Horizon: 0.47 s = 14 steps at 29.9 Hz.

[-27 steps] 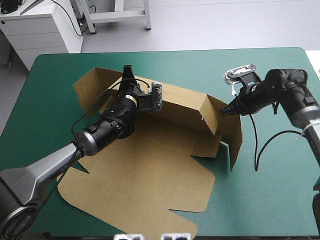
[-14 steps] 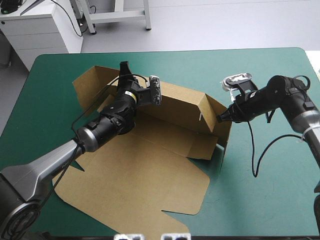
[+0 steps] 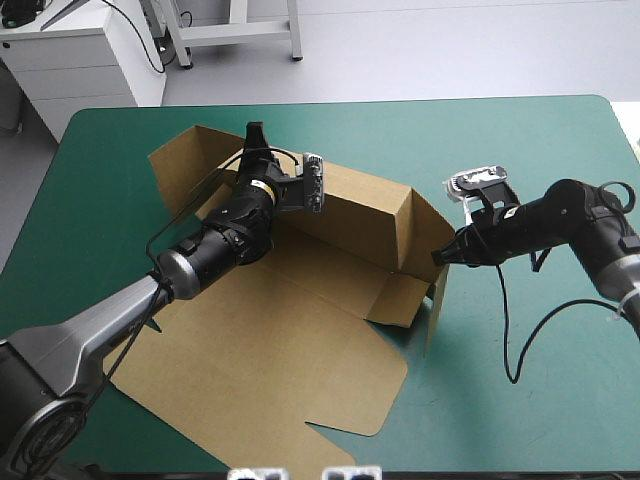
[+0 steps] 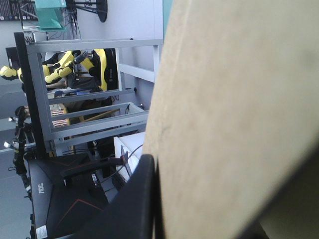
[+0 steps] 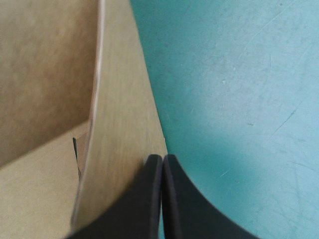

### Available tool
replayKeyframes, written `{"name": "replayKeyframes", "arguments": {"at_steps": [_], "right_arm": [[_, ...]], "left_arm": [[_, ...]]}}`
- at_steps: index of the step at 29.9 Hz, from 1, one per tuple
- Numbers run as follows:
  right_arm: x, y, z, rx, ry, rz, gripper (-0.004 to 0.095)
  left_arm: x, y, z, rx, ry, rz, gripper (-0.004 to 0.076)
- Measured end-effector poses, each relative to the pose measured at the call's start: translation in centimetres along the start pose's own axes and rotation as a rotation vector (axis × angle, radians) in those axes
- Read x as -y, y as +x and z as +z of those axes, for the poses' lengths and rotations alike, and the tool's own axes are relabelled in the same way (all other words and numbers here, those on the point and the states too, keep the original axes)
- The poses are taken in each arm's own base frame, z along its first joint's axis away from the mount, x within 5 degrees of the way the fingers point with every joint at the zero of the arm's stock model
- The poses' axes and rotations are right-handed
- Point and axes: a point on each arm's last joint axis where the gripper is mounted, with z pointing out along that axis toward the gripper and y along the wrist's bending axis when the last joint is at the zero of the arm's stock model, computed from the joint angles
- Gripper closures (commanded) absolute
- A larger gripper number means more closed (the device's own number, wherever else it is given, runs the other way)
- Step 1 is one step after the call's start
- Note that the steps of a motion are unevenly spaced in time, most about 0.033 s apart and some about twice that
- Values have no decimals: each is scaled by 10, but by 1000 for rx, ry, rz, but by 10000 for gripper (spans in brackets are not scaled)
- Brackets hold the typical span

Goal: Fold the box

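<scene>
- Teal-green cover on the bench (image 3: 530, 140) carries only the box (image 3: 300, 330), which lies about mid-bench, between the two arms.
- Most of the brown board lies flat: the large panel (image 3: 270, 390) spreads toward the near edge, not yet lifted.
- One long wall (image 3: 365, 210) stands raised along the far side, running from the left jaws across to the right jaws.
- Just under the right jaws, the end flap (image 3: 438, 300) stands upright, roughly square to that wall.
- Beyond the left jaws, the left flap (image 3: 180, 165) splays outward and is not tucked.
- Left jaws are clamped on board at the far left corner. In the left wrist view the brown sheet (image 4: 234, 109) fills the gap between the two black fingers (image 4: 139, 199).
- Right jaws are closed tip to tip with nothing between them. Brown board (image 5: 119, 124) lies just beside them, and they appear to press on the flap's outer face.
- My judgement is that the task is early to midway: one wall and one end are up. The left end, the near side and the tucking remain, and the raised parts look unlocked.
</scene>
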Motion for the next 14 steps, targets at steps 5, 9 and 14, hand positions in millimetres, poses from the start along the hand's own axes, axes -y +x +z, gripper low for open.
{"name": "replayKeyframes", "arguments": {"at_steps": [5,9,14], "right_arm": [[-6,4,-9,18,0,-22,912],[-12,6,-24,62,23,-39,912],[-20,8,-38,98,37,-47,912]], "left_arm": [[2,-1,3,-1,4,6,732],[2,-1,3,-2,4,9,732],[3,-1,5,-5,6,19,732]]}}
